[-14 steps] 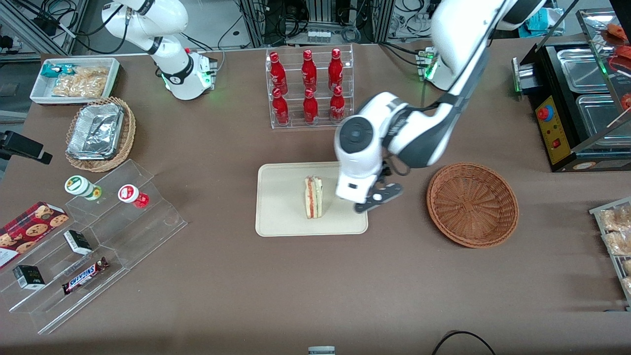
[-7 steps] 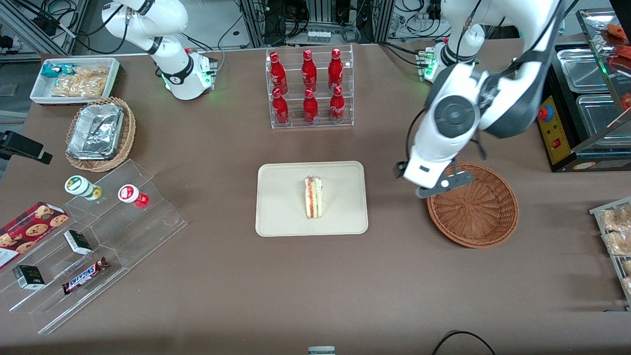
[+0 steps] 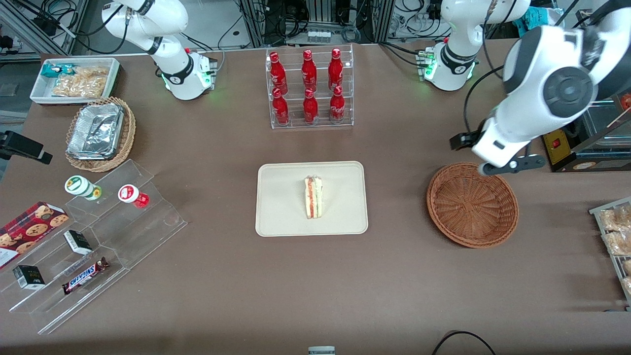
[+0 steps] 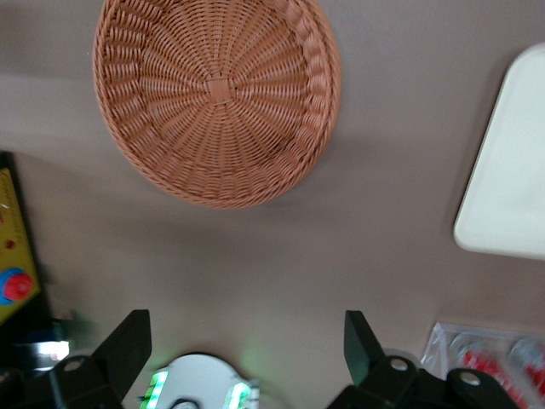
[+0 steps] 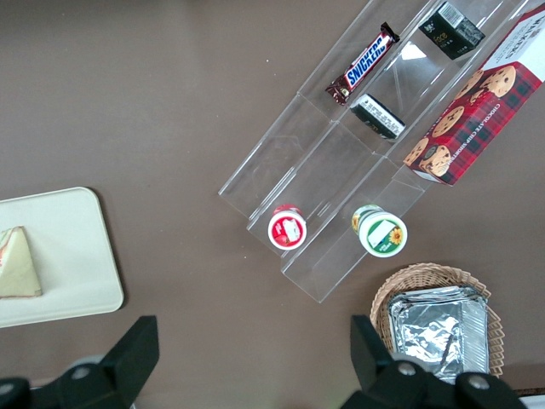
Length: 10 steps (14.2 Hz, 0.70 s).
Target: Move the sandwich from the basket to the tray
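The sandwich (image 3: 313, 197) stands on its edge in the middle of the cream tray (image 3: 281, 217), red and green filling facing up; the right wrist view also catches the sandwich (image 5: 17, 264) on the tray (image 5: 77, 247). The reddish-brown basket (image 3: 443, 217) holds nothing. My left gripper (image 3: 488, 162) hangs high above the basket's rim farthest from the front camera. In the left wrist view the gripper (image 4: 245, 345) is open with nothing between its fingers, looking down on the basket (image 4: 281, 153) and a corner of the tray (image 4: 511, 187).
A clear rack of red bottles (image 3: 309, 86) stands farther from the front camera than the tray. A black machine (image 3: 581, 98) sits close to the basket at the working arm's end. An acrylic snack shelf (image 3: 98, 236), a foil-tray basket (image 3: 98, 133) and a white bin (image 3: 74, 79) lie toward the parked arm's end.
The gripper left the tray's edge, passed over the basket and rose toward the working arm's end. The sandwich stayed on the tray.
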Each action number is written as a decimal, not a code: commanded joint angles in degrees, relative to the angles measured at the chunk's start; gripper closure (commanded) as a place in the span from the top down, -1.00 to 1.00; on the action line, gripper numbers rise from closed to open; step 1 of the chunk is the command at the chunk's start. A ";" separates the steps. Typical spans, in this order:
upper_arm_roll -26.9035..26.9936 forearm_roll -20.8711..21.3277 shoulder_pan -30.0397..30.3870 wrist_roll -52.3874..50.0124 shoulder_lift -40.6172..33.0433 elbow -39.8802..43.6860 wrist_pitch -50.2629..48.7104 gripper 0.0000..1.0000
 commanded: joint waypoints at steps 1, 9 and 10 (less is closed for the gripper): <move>2.95 -1.27 0.65 6.59 -3.03 0.04 -1.00 1.00; 11.66 -0.74 -2.51 11.70 -0.75 10.41 -0.30 1.00; 11.66 -0.74 -2.52 11.70 -0.40 10.86 -0.30 1.00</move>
